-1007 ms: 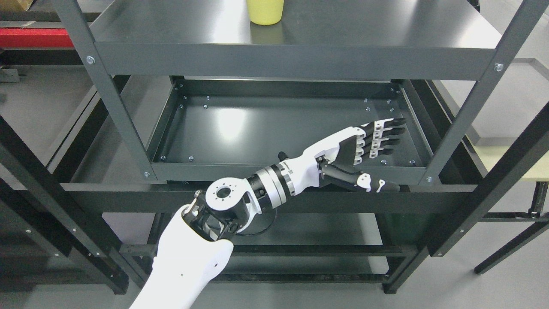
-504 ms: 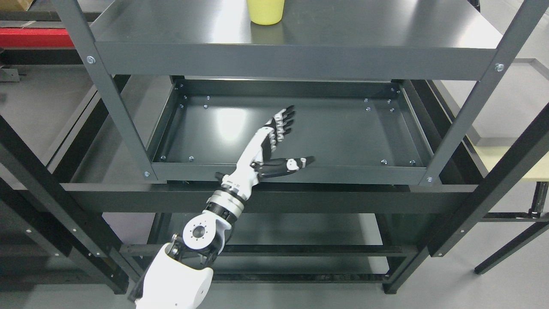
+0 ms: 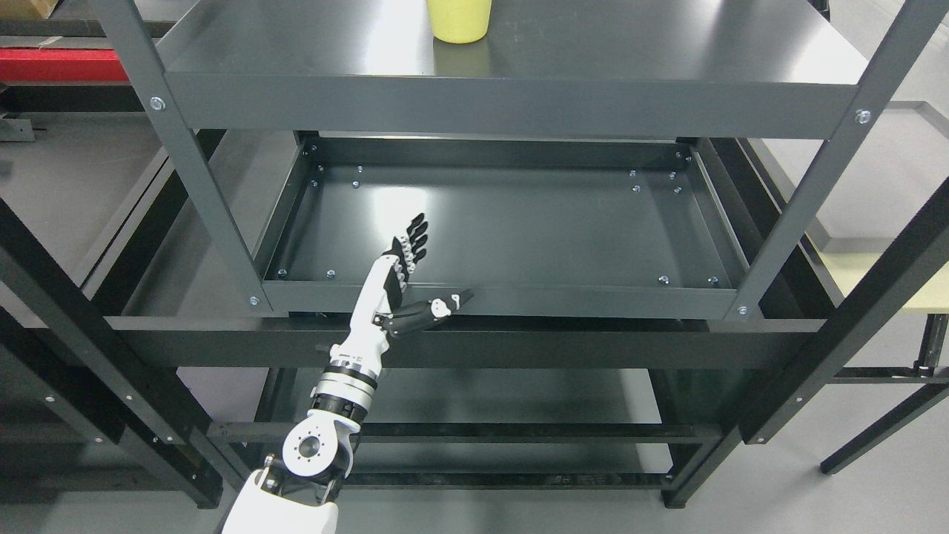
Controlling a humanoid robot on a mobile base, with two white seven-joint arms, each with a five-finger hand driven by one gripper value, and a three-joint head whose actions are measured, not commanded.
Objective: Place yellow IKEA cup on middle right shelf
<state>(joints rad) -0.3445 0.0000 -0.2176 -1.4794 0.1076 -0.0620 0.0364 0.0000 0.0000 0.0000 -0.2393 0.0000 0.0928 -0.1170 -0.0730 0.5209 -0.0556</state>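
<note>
So the cup (image 3: 459, 20) is yellow and sits upright on the top shelf (image 3: 630, 44), near its front edge and a bit left of center. Its upper part is cut off by the frame, so only the lower body shows. Nothing is touching it.

The left hand (image 3: 404, 278) comes up from the bottom left on a white arm (image 3: 285, 512) and sits way lower, at the front rim of the middle shelf (image 3: 556, 222). It's empty. The four fingers (image 3: 414, 239) are straight and packed side by side, pointing up and slightly right over the front-left part of that tray. The thumb (image 3: 437, 305) sticks out to the right on its own, lying along the front lip of the tray. So: flat open palm, fingers together, thumb splayed, gripping nothing.

The middle shelf is a dark tray with a raised rim and small bolts in the corners, with glare on its left half. Grey posts (image 3: 189, 163) frame it at the front corners. The hand is well apart from the cup, a whole shelf level below it.

Right arm isn't visible anywhere in the shot.
</note>
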